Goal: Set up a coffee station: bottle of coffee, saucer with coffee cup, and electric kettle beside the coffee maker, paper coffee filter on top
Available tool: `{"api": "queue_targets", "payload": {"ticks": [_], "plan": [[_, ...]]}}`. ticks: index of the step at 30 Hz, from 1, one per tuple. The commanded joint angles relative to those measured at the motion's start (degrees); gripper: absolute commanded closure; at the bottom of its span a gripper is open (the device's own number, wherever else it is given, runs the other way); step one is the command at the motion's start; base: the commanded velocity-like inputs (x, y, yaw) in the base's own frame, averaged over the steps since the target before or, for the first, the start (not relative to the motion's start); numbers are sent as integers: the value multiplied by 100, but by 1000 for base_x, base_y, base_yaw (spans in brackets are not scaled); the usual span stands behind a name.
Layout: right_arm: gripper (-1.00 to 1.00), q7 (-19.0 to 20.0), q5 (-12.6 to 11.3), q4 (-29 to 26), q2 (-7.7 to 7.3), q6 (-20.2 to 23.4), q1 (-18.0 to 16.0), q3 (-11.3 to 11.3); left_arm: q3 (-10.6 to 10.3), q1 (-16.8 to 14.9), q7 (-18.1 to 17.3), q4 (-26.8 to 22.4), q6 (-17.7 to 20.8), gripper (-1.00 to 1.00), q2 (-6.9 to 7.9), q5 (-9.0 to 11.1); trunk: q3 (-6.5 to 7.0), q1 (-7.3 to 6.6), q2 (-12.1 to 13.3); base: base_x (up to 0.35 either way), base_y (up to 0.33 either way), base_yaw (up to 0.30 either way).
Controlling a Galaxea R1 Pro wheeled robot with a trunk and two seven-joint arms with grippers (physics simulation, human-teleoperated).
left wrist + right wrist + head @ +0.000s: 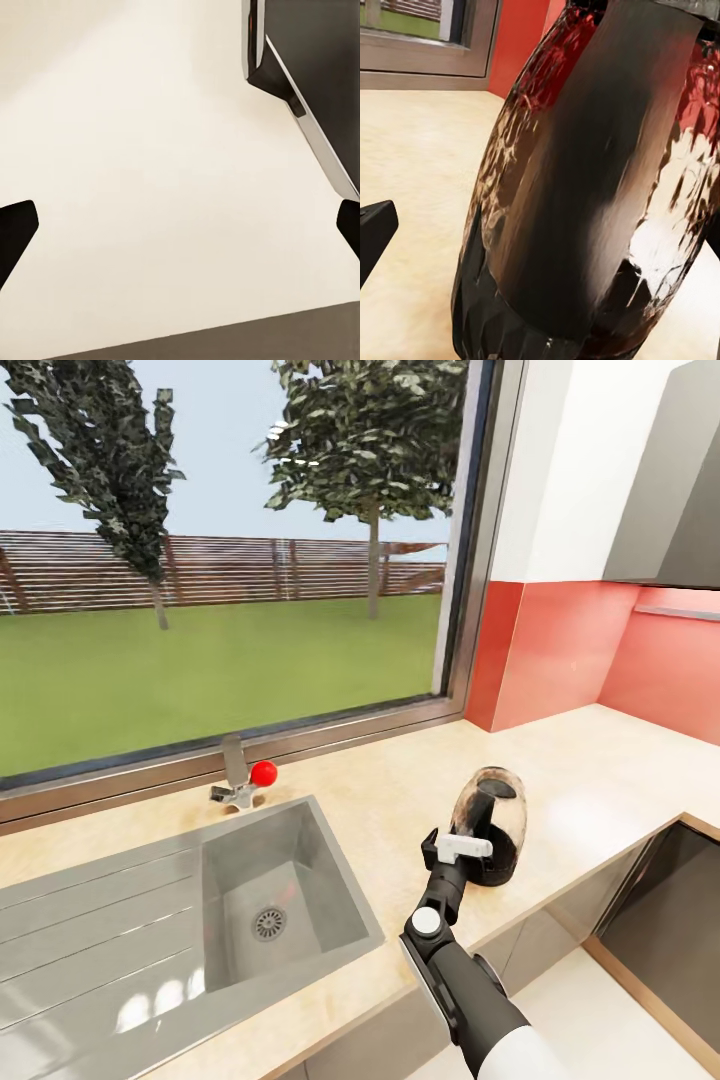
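Note:
The electric kettle (492,822), rounded clear glass with a black base and black loop handle, stands on the light kitchen countertop (600,760) near its front edge, right of the sink. My right gripper (476,848) is at the kettle's handle side, open. In the right wrist view the kettle (585,187) looms very close, its dark handle between the widely spread fingertips (373,229) of the right gripper (540,240). My left gripper (180,225) is open with nothing between its fingers, over a pale surface.
A steel sink (280,890) with a drainboard lies left of the kettle, a tap with a red knob (262,772) behind it. A big window runs along the back. A red splashback (560,660) and a grey wall cabinet (670,490) are at right, a dark recessed panel (670,910) below.

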Motion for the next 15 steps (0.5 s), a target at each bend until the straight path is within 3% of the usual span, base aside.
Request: {"api": "queue_targets", "payload": {"ticks": [1,10,15], "plan": [[-100,-27,17,4,1,11,-5,5,20,-5,27,13,-35,-100,0,-61,-10,3,-11,0,0,0],[-100,-31,21,3,1,11,-5,5,20,-5,27,13,-35,-100,0,-61,-10,3,-11,1,-1,0],[-100,-31,20,3,1,0,-5,5,20,-5,27,13,-35,-100,0,-61,-10,3,-11,76,-150,0]]}}
